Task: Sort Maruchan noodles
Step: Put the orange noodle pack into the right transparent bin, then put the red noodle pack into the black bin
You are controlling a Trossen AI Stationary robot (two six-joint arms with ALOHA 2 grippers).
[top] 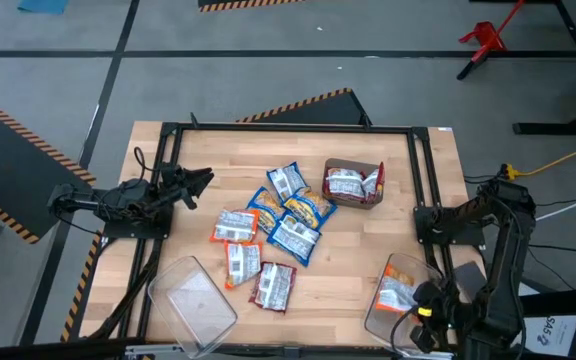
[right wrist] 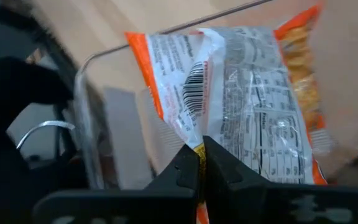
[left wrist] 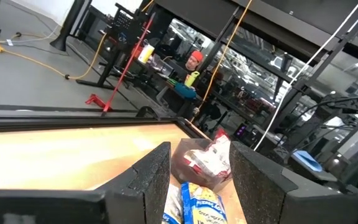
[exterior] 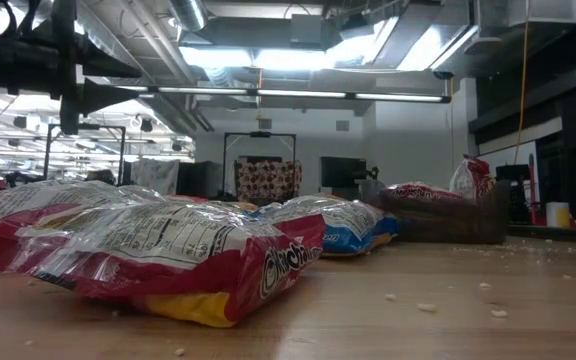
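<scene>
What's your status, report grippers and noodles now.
Right gripper shut on orange noodle packet over right clear bin. Left gripper open, waiting at table's left. Noodle pile mid-table unsorted. Nothing in the way.

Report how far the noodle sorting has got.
Done: little; the right clear bin has one packet in it and the orange packet over it, and the left clear bin is empty. In hand: the right tool is shut on that orange packet. Left: a pile of packets mid-table; those in the brown box are sorted. The left tool waits open.

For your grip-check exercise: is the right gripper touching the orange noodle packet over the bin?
Touching: the right wrist view shows the right gripper shut on the orange packet's edge.
</scene>
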